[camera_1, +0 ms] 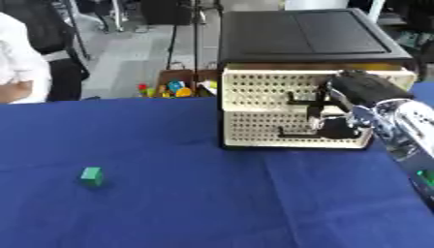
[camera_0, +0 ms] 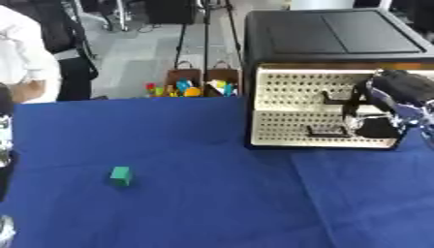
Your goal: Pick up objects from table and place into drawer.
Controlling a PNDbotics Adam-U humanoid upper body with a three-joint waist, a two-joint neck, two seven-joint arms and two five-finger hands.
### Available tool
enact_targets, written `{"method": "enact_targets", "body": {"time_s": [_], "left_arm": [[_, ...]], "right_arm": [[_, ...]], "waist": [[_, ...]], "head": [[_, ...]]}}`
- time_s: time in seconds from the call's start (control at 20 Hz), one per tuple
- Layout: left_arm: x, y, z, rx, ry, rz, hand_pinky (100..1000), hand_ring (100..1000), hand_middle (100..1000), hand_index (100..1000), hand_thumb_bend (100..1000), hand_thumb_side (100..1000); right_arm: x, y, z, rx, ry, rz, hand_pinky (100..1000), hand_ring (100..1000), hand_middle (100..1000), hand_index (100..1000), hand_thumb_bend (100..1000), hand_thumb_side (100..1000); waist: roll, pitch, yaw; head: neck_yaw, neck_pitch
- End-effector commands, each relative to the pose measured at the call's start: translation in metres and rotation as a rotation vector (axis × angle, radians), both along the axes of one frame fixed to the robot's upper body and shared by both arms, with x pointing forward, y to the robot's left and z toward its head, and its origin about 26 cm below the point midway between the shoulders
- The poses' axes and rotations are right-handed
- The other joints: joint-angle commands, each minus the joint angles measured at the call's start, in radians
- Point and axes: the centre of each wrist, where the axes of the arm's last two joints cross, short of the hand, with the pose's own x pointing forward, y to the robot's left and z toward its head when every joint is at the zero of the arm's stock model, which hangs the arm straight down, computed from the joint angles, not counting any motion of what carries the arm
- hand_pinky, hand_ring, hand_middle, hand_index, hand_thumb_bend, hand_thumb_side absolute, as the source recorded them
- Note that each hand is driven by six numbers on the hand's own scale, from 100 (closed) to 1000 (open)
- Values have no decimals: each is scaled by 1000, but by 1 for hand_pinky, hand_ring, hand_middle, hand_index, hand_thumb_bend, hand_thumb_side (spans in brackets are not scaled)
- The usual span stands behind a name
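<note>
A small green block lies on the blue tablecloth at the left. The black drawer unit stands at the back right, with two cream perforated drawer fronts. The upper drawer looks pulled out a little. My right hand comes in from the right and is at the drawer fronts, with its dark fingers curled at the right end of the upper drawer's handle. The lower drawer is closed. Only a sliver of my left hand shows at the left edge.
Beyond the table's far edge, a box of colourful toys sits on the floor, next to tripod legs. A person in white stands at the far left. The blue cloth spreads wide in front of the drawers.
</note>
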Motion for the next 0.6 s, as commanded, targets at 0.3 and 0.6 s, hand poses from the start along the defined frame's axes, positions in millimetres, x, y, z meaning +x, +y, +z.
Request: {"method": "enact_targets", "body": {"time_s": [0.3, 0.6], "left_arm": [[-2, 2, 6, 8, -21, -3, 793, 960, 845, 913, 333, 1000], [-2, 2, 6, 10, -21, -2, 793, 961, 845, 914, 333, 1000]], "right_arm": [[-15, -3, 12, -17, -38, 7, 100, 184, 315, 570, 100, 402], [-25, 1, 14, -26, -38, 29, 100, 184, 315, 568, 100, 403]], "waist": [[1, -17, -3], [1, -18, -5]], "head": [[2, -11], [0, -11]]}}
